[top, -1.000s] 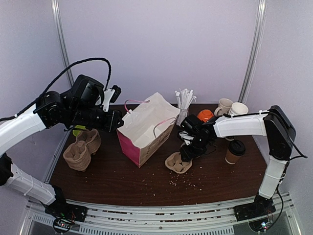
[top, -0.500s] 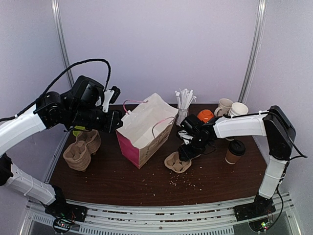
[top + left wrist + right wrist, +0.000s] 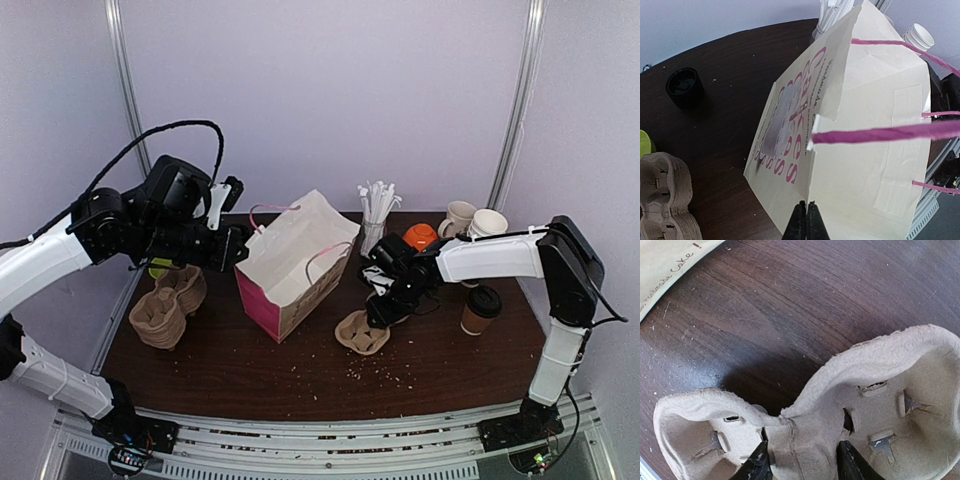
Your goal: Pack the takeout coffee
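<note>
The takeout coffee (image 3: 481,310), a brown paper cup with a black dome lid, stands at the table's right side, clear of both grippers. A cream paper bag (image 3: 290,265) with pink lettering and pink handles stands open in the middle. My left gripper (image 3: 238,243) is shut on its left rim, and the left wrist view shows the fingertips (image 3: 806,220) pinching the bag's (image 3: 865,125) edge. A two-cup cardboard carrier (image 3: 362,333) lies right of the bag. My right gripper (image 3: 802,460) straddles the centre ridge of that carrier (image 3: 880,390), one finger pressed on each side.
A stack of cardboard carriers (image 3: 165,305) sits at the left, with a green object (image 3: 160,268) behind it. A black lid (image 3: 685,87) lies left of the bag. A holder of white stirrers (image 3: 375,215), an orange object (image 3: 420,236) and pale cups (image 3: 475,220) line the back right.
The bag has shifted slightly left with my left gripper. My right gripper has narrowed its jaws onto the carrier's centre ridge and edged slightly left.
</note>
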